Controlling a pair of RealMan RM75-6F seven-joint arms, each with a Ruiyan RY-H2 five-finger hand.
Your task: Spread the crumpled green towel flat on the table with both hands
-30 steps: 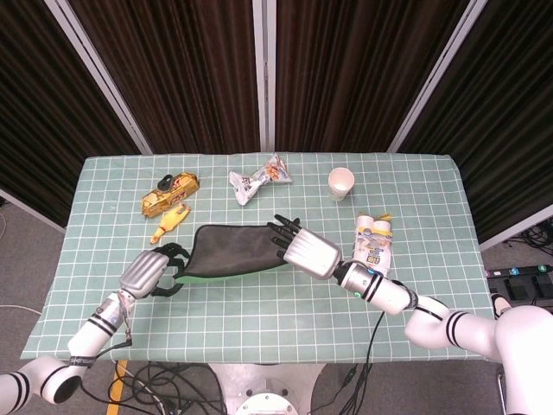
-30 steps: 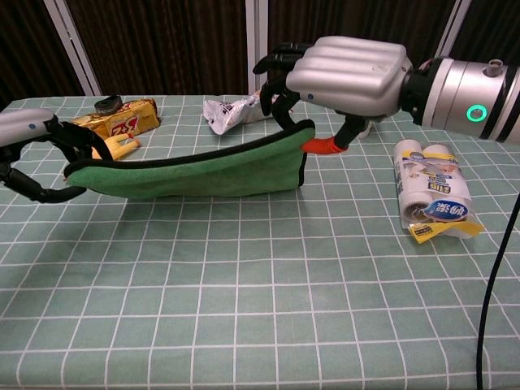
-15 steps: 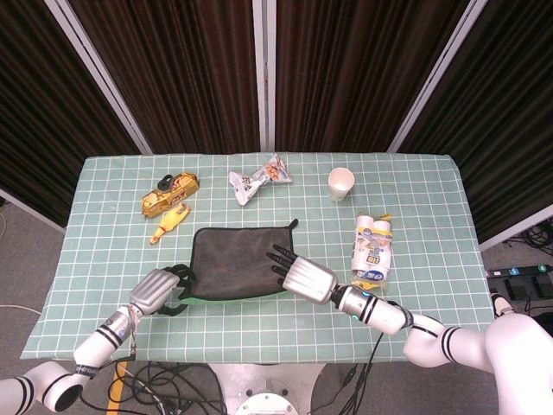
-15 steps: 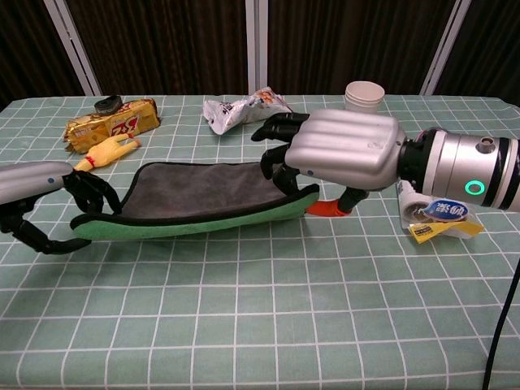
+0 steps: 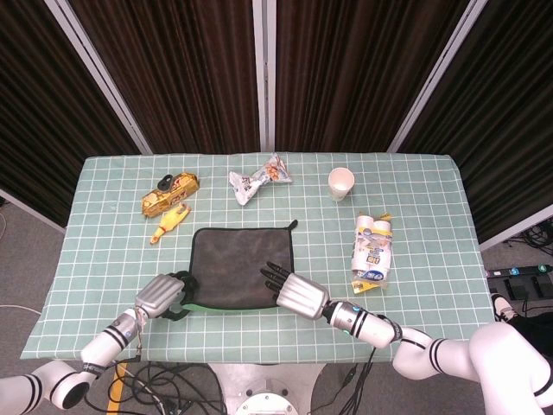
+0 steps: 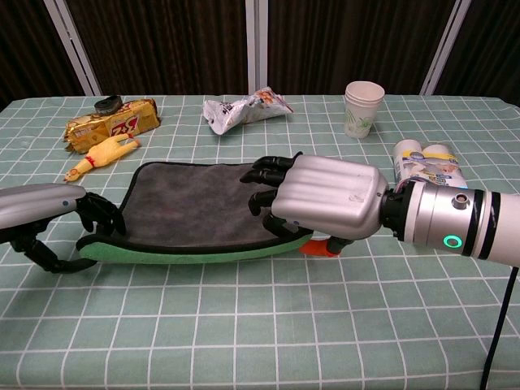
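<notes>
The towel (image 5: 235, 266) lies spread as a dark grey square in the middle of the table, its green underside showing along the slightly raised near edge (image 6: 187, 252). My left hand (image 5: 162, 296) curls around the near left corner, seen in the chest view as dark fingers (image 6: 96, 213) hooked over the edge. My right hand (image 5: 295, 294) grips the near right corner, fingers on top of the cloth (image 6: 264, 183) and a red-tipped thumb below it.
Behind the towel are a yellow snack pack (image 5: 170, 192), a small yellow toy (image 5: 169, 223), a crumpled wrapper (image 5: 259, 179) and a paper cup (image 5: 341, 183). A pack of white rolls (image 5: 373, 246) lies to the right of the towel.
Both hands have drawn back toward the robot's side of the table and come down. The towel, held up and hanging a second ago, now lies almost flat.
</notes>
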